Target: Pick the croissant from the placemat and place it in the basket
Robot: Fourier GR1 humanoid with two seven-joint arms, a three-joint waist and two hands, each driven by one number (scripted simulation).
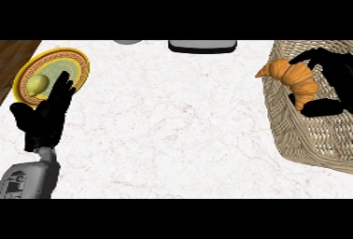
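Note:
An orange croissant (pixel 295 80) hangs over the far-left rim of the woven basket (pixel 303 140) at the right. My right hand (pixel 332 77) is over the basket with fingers and thumb curled round the croissant. My left hand (pixel 45 114) rests open at the left, fingers up, its fingertips overlapping a round yellow placemat (pixel 74 60). A yellow-green pear-like fruit (pixel 38 84) lies on that placemat.
A dark tray-like object (pixel 202 45) and a grey round object (pixel 127 41) sit at the counter's far edge. A wooden strip (pixel 10 56) borders the white marble counter (pixel 172 126) at the upper left.

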